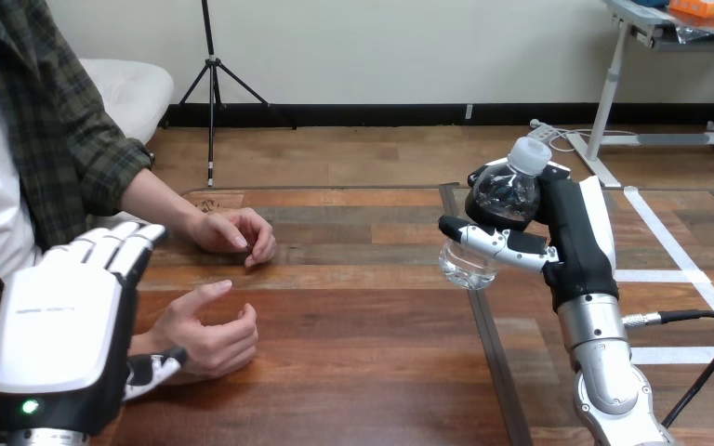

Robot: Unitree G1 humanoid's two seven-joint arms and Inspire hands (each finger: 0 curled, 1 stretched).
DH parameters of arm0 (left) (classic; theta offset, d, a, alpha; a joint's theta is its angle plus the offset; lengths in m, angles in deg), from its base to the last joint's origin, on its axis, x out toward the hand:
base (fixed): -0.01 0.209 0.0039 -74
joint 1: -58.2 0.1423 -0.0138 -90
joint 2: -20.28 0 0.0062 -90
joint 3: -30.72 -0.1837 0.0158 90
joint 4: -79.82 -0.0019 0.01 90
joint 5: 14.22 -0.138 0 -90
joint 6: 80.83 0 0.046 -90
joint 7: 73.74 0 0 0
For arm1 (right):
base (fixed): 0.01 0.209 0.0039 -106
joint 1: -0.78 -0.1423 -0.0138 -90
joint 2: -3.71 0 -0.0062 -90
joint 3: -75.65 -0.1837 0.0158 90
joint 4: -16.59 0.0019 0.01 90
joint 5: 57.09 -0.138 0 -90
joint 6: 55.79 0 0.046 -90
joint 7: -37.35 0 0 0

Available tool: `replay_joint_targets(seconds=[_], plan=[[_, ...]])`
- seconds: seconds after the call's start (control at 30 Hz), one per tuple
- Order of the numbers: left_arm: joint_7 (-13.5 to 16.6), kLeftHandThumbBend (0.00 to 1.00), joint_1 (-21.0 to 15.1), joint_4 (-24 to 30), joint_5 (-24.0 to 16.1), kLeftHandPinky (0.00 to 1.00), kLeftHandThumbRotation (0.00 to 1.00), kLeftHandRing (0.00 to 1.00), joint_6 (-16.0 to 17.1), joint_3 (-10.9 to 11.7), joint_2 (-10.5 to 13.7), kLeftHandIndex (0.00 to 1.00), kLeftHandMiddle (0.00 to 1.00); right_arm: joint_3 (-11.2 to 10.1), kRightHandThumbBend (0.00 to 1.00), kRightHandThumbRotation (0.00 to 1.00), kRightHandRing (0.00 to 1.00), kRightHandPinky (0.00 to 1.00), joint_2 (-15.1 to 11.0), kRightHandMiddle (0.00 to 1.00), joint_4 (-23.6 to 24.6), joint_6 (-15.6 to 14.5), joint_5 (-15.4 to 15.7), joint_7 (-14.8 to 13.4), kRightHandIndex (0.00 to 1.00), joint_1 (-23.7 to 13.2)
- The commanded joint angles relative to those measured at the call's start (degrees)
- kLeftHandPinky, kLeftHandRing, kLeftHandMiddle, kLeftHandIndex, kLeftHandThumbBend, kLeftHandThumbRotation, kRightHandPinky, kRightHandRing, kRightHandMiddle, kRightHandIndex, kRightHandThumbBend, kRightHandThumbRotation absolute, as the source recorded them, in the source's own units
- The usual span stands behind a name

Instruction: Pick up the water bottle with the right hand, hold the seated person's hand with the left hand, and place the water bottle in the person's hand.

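Clear bottle (500,200) is up off the desk (353,372), gripped in the right robot hand (567,237). Left robot hand (65,316), fingers (121,246) straight, sits beside the person's near hand (209,330). Next job, I'd say: deliver it.

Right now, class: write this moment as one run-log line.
right hand: shut on water bottle, held above table | left hand: open, beside person's lower hand | handover: not yet done

A black tripod (210,56) stands on wood floor (353,158) against a pale wall (381,46).
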Motion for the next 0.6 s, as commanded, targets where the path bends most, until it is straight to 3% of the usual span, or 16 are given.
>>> replay_joint_targets(seconds=[0.0,0.1,0.3,0.57], plan=[[1.0,1.00,-2.2,0.2,-0.9,0.71,0.06,0.80,-2.8,-2.0,2.4,0.78,0.81,-0.5,0.75,0.00,0.42,0.37,0.4,0.48,2.7,1.3,-1.7,0.7,0.50,-4.1],[1.3,1.00,-2.4,-0.2,-0.7,0.72,0.07,0.79,-4.0,-2.6,3.2,0.78,0.81,-0.6,0.75,0.00,0.42,0.37,0.5,0.48,2.5,1.3,-1.9,1.1,0.50,-4.2],[-1.6,0.99,-2.5,-0.4,-0.5,0.71,0.08,0.79,-7.0,-3.6,4.4,0.77,0.81,-0.8,0.74,0.00,0.42,0.38,0.7,0.48,2.0,1.5,-2.8,2.7,0.50,-4.4],[-3.8,0.99,-3.6,-2.4,0.0,0.72,0.08,0.78,-9.4,-5.8,6.3,0.77,0.80,-0.5,0.74,0.00,0.42,0.38,0.5,0.48,1.6,1.8,-2.3,2.7,0.50,-4.5]])
